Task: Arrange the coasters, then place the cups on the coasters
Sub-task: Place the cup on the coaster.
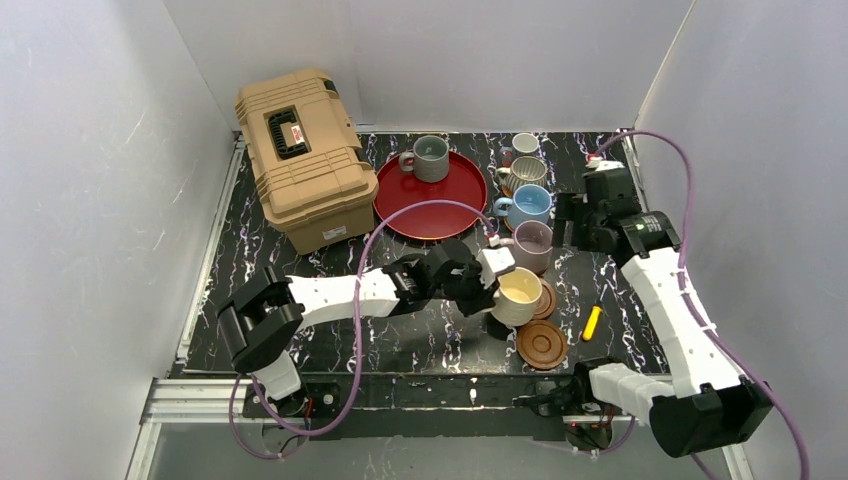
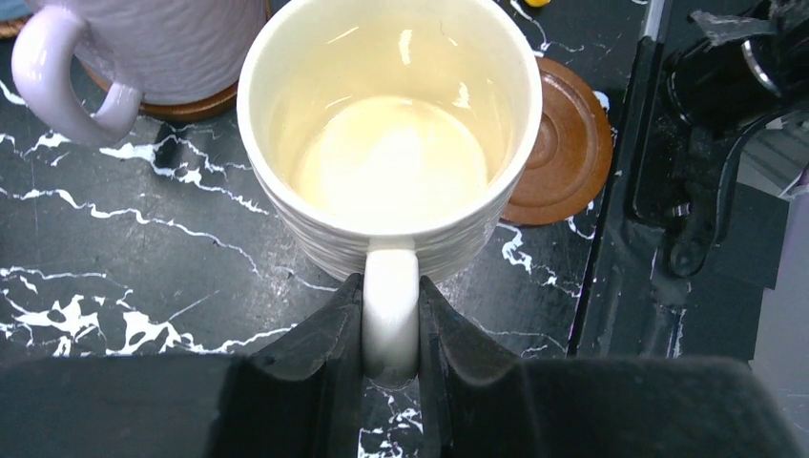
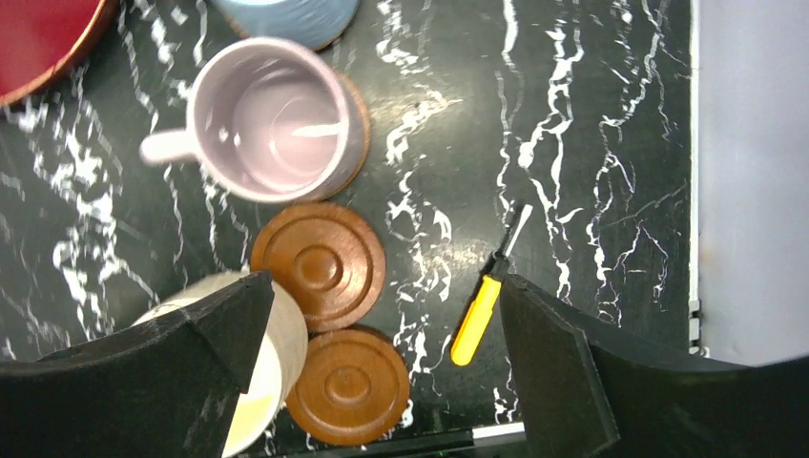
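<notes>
— Cream-yellow cup (image 2: 391, 162): where do you have it?

— I have it at the near middle of the desk (image 1: 400, 345); my left gripper (image 2: 389, 320) is pinching its handle, one jaw pressed to each side; whether its base sits on the desk I cannot tell; two bare brown coasters lie just to its right, one farther (image 3: 320, 265), one nearer (image 3: 348, 386).

— And your right gripper (image 3: 382, 296)?

— Spread wide, nothing between the jaws; it hangs over the right side of the desk, near the lilac cup (image 3: 267, 119), which stands on a third brown coaster (image 3: 359, 143); a yellow screwdriver (image 3: 477, 320) lies right of the bare coasters.

— The other cups?

— I see the light blue cup (image 1: 528, 205), ribbed grey cup (image 1: 527, 173) and small white cup (image 1: 525, 143) in a row running to the far side behind the lilac one; the grey-green cup (image 1: 431, 158) stands on the red tray (image 1: 445, 215); a tan toolbox (image 1: 305, 160) sits to the tray's left.
</notes>
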You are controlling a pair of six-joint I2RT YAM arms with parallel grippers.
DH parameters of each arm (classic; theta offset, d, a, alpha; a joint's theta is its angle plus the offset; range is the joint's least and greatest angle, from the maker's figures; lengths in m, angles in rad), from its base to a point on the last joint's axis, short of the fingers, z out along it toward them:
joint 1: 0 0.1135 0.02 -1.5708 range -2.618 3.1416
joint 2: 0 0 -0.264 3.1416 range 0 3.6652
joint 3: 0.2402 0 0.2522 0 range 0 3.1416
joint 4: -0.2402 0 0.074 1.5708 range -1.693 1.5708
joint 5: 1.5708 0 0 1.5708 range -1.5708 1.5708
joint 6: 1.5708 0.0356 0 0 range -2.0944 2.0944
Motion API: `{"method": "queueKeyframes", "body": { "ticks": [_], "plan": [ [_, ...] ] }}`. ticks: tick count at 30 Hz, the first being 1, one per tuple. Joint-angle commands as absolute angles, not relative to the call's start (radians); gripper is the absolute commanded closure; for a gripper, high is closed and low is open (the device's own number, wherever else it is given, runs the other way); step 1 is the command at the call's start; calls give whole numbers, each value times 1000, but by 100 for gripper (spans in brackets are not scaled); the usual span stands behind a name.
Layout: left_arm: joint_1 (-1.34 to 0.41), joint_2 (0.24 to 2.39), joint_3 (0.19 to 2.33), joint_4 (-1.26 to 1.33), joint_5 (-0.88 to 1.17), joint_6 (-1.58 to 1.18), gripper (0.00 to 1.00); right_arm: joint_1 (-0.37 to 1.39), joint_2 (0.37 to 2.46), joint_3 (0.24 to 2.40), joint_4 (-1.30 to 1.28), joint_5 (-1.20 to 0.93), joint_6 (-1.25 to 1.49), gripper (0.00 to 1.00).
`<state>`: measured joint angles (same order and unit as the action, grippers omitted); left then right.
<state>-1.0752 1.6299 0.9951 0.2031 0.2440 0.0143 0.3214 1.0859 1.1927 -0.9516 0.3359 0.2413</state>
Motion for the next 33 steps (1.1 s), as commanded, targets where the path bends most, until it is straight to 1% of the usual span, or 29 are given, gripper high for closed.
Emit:
{"method": "queueKeyframes", "body": {
  "ticks": [1,5,7,15,33],
  "plan": [
    [-1087,1631,1086,342,265,25,100,123,1083,1167,-814,180,238,2],
    [-1091,1663,1109,356,274,43,100,-35,1077,1150,-749,61,236,2],
    [-1091,1681,1124,359,281,52,100,-58,1072,1145,-735,43,236,2],
    [-1092,1745,1169,371,313,85,100,-63,1025,1135,-733,36,224,0],
    [-1086,1812,1199,391,337,126,100,-62,1006,1142,-741,-41,235,0]
  ]
}}
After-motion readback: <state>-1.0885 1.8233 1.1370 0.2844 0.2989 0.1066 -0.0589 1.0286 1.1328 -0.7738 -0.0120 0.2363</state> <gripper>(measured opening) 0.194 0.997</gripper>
